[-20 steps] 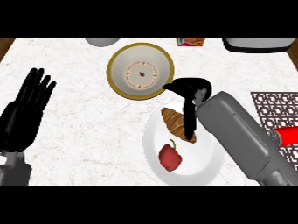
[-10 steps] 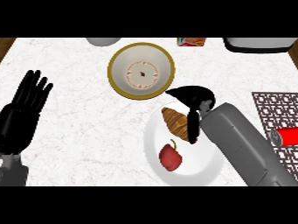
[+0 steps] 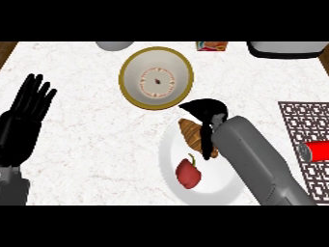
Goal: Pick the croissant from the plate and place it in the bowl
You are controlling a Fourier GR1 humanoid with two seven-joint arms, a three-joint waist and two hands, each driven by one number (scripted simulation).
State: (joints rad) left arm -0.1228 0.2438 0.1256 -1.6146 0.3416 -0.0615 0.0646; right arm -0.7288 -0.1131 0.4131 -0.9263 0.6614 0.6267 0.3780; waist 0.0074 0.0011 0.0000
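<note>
One of my hands, the right (image 3: 204,112), holds its fingers (image 3: 208,137) over the croissant (image 3: 192,134) on the plate (image 3: 220,185); my left hand (image 3: 20,123) rests open.

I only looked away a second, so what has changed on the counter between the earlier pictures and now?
The right hand has drawn back from the bowl's edge and come down over the croissant, fingers reaching along it. The croissant, red bell pepper, plate and bowl stayed put; the left hand stayed open at the left.

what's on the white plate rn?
On the white plate: a croissant and a red bell pepper. The right hand and forearm cover the plate's right part and the croissant's right edge.
</note>
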